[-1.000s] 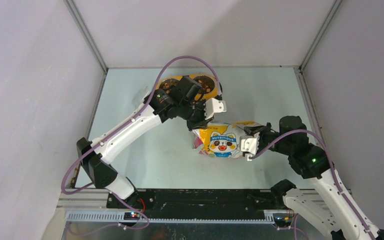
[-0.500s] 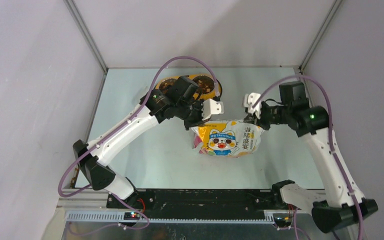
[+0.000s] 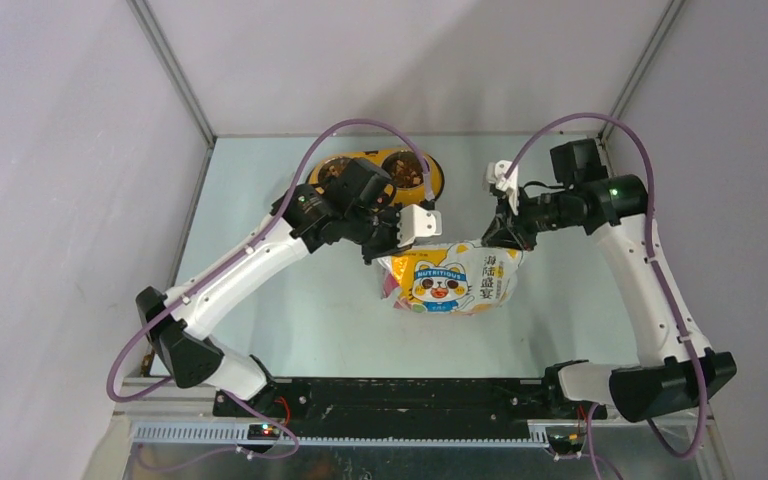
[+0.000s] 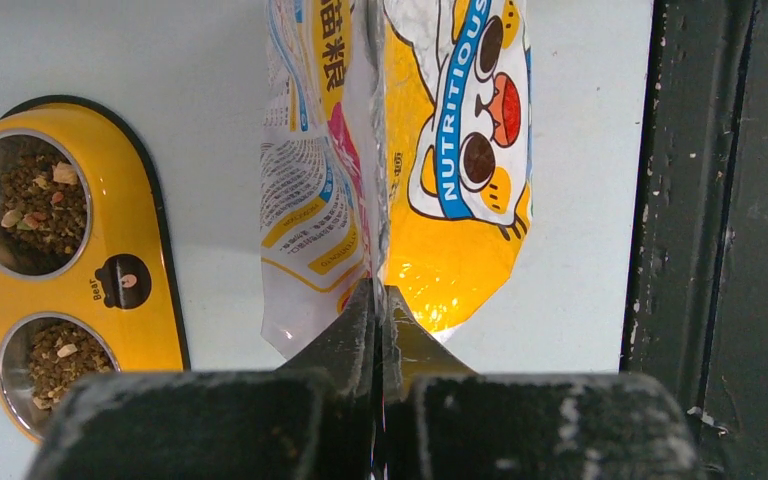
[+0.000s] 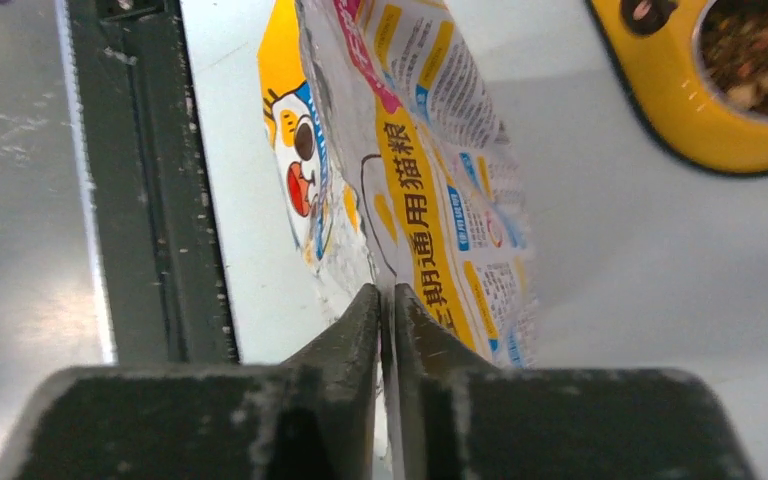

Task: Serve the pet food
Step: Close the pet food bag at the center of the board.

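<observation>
Both my left gripper [image 4: 378,300] and right gripper [image 5: 385,300] are closed tight on thin edges of the foil bag [image 3: 450,282], near the yellow bowl [image 4: 140,240] that holds kibble [image 4: 35,210]. If the foil slides out of one pinch, or I pull unevenly, the bag may tip and spill on the table [image 3: 300,320].

The foil bag [image 4: 450,230] carries "NUTRITIOUS" on a blue band over its cartoon cat — its side panel shows Chinese print, "通用猫粮" among it. The yellow double bowl [image 4: 145,325] reads "Bear" — twice.

Kibble [image 4: 30,200] in bowl [image 4: 132,250], bag [image 3: 450,280] before it
</observation>
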{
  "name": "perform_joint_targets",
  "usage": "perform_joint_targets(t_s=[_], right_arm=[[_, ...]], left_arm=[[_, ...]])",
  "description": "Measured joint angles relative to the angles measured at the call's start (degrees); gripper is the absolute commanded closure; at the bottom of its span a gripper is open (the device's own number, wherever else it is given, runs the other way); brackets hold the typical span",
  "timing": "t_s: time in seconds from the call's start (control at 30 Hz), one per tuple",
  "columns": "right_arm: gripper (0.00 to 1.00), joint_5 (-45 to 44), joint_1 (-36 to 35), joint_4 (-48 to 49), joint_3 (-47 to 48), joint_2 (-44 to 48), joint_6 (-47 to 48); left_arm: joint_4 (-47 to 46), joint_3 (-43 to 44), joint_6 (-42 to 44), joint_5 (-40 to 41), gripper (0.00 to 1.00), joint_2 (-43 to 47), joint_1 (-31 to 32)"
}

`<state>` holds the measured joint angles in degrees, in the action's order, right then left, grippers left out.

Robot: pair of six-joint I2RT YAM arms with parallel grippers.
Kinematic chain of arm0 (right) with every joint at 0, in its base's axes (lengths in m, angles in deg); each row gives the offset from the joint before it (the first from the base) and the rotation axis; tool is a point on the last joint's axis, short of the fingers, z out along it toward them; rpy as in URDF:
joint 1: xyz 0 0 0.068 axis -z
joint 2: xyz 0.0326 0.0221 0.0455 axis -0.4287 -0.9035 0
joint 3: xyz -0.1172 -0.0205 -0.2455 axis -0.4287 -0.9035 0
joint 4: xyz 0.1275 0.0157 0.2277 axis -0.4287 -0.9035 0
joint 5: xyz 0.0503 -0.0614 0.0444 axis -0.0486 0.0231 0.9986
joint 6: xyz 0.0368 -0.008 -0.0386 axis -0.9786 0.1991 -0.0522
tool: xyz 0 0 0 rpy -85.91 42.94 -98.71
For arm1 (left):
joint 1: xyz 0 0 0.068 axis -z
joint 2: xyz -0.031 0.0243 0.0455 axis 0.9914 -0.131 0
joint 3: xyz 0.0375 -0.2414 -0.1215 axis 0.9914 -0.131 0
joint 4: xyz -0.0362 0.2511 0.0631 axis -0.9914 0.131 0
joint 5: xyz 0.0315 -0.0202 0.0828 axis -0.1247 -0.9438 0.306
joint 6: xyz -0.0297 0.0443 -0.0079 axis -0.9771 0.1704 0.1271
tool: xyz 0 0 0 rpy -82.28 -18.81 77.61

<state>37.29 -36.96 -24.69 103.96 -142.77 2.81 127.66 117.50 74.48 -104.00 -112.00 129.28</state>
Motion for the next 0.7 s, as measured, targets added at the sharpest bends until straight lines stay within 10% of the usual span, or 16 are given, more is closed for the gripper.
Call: perform_joint_targets(t_s=[0.07, 0.2, 0.7], right_arm=[[0.57, -1.66, -1.97, 2.47, -1.31, 1.44, 0.17], [0.50, -8.92, -9.42, 11.93, -11.08, 11.02, 1.88], [0.82, -24.06, -16.90, 30.56, -25.42, 22.75, 6.58]], left_arm=[[0.02, -0.48, -0.02, 0.07, 1.00, 0.28, 0.00], [0.04, -0.83, -0.09, 0.04, 1.00, 0.33, 0.00], [0.07, -0.83, -0.52, 0.04, 1.00, 0.35, 0.04]])
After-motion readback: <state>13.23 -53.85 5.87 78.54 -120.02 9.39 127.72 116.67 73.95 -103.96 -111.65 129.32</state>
